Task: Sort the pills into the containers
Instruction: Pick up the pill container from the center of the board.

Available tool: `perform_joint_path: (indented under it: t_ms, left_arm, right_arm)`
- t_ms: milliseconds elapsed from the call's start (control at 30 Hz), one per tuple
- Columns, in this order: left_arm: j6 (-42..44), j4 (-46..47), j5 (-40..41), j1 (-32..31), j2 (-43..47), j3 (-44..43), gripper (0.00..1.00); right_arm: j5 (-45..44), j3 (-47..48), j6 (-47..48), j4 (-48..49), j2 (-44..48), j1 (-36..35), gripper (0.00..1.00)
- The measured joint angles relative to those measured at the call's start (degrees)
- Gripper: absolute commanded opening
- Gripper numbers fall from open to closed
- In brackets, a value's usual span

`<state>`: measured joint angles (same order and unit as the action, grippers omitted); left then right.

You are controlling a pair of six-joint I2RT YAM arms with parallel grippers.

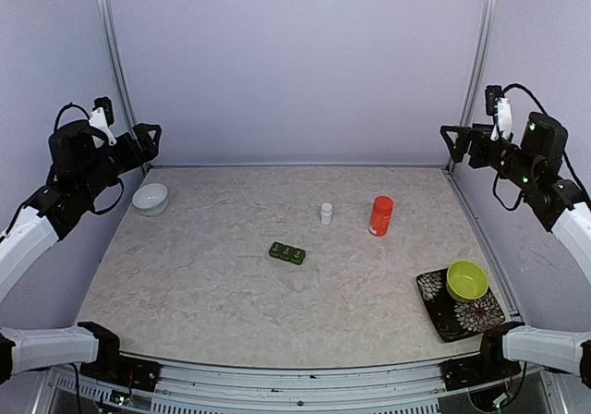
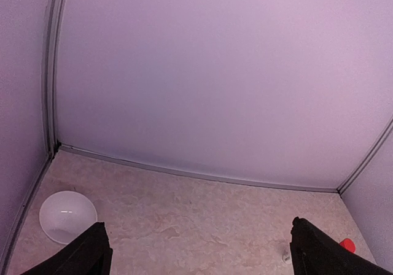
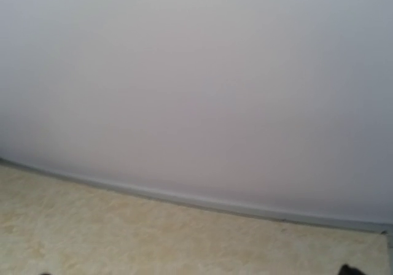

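The left gripper point(image 1: 152, 143) hung raised above the far left corner of the table, its 2 black fingers point(image 2: 86, 253) spread wide apart with nothing between them. The right gripper point(image 1: 449, 146) hung likewise above the far right corner, jaws wide open and empty; its own wrist view caught only a dark fingertip point(image 3: 350, 269) at the bottom edge, the rest being pale wall and tabletop.

Below and just beside the left gripper, a round white bowl point(image 1: 150, 198) sat near the far left edge of the beige marbled table point(image 1: 203, 285). The small dark green oblong pill box of 3 lidded compartments point(image 1: 287, 252) lay flat near the table's middle, well apart from both grippers, its row of lids running slightly aslant and all shut. Beyond it to the right stood a small white bottle point(image 1: 326, 213), upright, and near that a taller red-orange bottle point(image 1: 380, 215), also upright. At the near right corner lay a dark square plate with a flower pattern point(image 1: 436, 296), and a lime-green bowl point(image 1: 466, 280) rested on its far part
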<state>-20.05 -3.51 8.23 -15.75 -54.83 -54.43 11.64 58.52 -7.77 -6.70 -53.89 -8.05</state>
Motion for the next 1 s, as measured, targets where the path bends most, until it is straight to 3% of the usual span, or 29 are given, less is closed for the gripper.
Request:
perform_joint_path:
  t_ms: [633,1000]
  left_arm:
    - [-3.1,-5.8,-5.7,-4.5,-5.8,-1.4,0.99]
    - [-3.9,-5.5,-6.1,-8.9,-9.4,-1.4,0.99]
  right_arm:
    - [8.3,0.8,-14.4,-2.6,-6.0,0.7,1.00]
    - [29.7,-4.4,-19.4,2.8,-12.0,2.7,1.00]
